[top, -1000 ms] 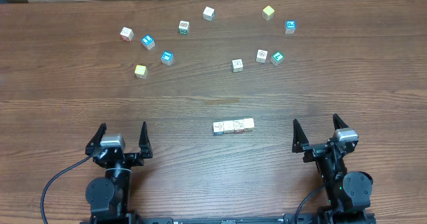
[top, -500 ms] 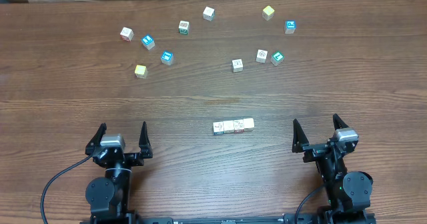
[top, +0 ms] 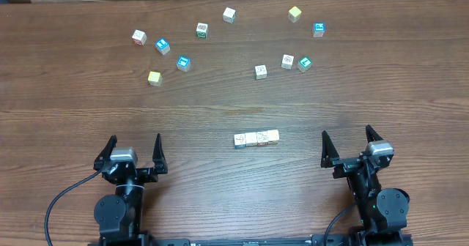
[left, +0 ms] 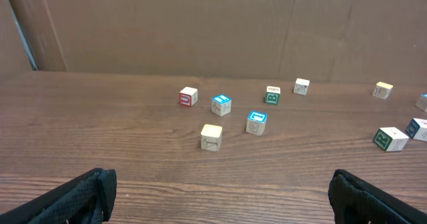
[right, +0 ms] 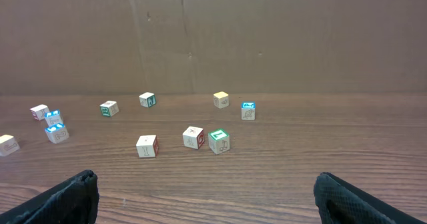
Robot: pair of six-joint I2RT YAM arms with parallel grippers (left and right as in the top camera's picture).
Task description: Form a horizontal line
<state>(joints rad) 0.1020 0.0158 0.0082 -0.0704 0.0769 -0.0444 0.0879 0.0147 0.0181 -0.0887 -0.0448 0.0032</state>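
Four little cubes made up the horizontal line point(top: 256, 138) in the overhead view. They touched side to side and sat toward the near edge of the table point(top: 234, 103), between the two arms and a bit right of the middle. Loose cubes point(top: 183, 63) were scattered toward the far edge, well apart from the row. The left end effector point(top: 135, 139) and right end effector point(top: 346, 132) were both spread wide and empty, parked at the near edge on either side of the line.

Left wrist view: both fingers point(left: 73, 197) were apart with nothing between them. Only loose cubes showed ahead, and the line wasn't in shot.

Right wrist view: same deal, fingers point(right: 60, 201) spread, empty, more loose cubes, no line.

My guess on handling: the cubes looked light, hard and not fragile, but the row was only touching, not joined, so any nudge would likely knock it crooked. I'd take one cube at a time, from above, pinching two opposite side faces.
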